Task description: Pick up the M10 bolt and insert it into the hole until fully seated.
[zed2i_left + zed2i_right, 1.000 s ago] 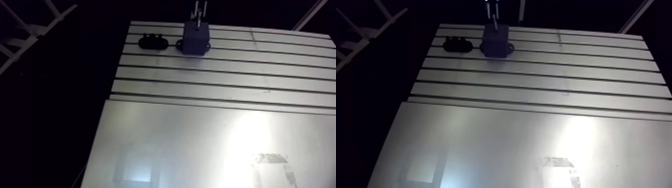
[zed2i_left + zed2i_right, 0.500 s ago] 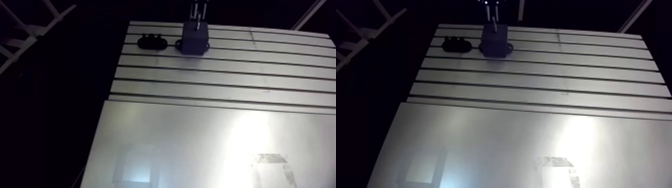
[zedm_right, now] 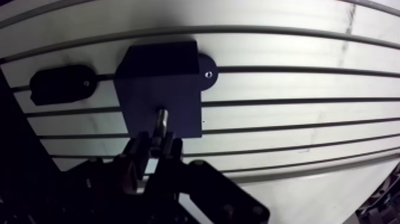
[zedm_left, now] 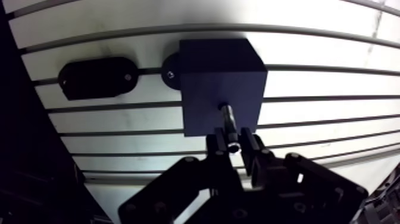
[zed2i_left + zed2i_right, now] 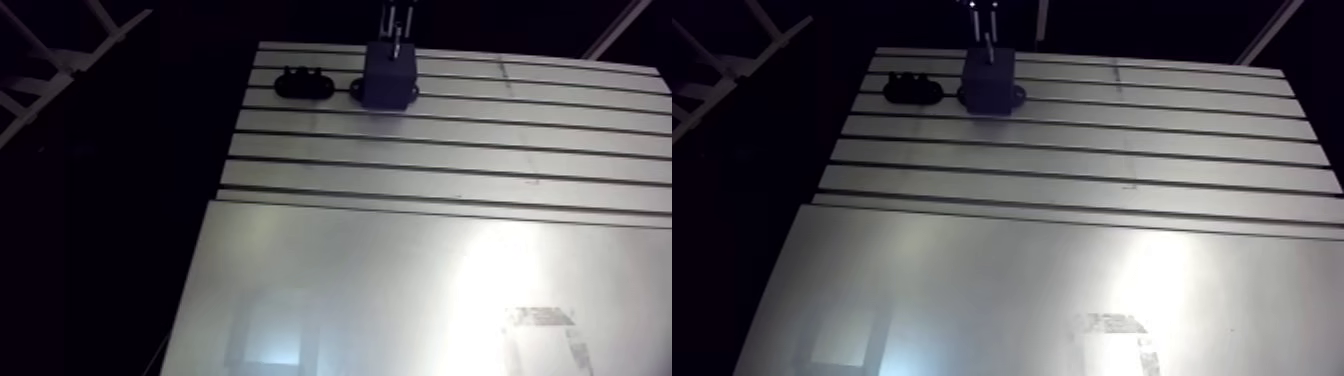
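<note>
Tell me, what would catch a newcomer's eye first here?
The dark cube-like block stands out against the pale slotted table, near its far edge in the arm view. Right above it, the gripper pinches a small metal bolt whose tip meets the block's top face. Beside the block lies a flat black oval plate.

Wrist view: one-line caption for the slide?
Claw shut on the M10 bolt, its tip at the dark block's top face, on the slotted aluminium table.
</note>
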You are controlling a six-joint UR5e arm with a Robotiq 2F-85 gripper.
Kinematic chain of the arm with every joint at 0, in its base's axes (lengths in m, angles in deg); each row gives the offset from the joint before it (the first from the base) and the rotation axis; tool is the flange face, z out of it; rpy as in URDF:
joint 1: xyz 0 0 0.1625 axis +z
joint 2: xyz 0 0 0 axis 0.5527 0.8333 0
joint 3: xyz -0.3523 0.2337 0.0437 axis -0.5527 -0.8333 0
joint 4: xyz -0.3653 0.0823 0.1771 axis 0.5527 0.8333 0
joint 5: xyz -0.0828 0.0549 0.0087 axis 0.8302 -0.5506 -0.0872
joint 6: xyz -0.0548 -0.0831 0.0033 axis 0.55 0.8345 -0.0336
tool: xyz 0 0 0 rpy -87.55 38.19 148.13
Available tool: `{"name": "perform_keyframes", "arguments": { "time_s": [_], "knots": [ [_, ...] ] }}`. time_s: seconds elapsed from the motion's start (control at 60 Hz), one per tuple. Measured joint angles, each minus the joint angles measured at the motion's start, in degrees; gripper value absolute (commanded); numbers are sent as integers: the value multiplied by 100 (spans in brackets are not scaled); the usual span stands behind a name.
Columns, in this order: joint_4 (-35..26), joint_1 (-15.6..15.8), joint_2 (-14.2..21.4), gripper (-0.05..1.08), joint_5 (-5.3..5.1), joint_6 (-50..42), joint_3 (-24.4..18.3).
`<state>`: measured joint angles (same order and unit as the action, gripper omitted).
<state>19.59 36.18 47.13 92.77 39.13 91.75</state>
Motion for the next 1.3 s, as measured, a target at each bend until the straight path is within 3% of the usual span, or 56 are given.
{"name": "perform_keyframes", "arguments": {
  "time_s": [1.3],
  "knots": [
    [10,11,-39,108,13,0,14]
  ]
}}
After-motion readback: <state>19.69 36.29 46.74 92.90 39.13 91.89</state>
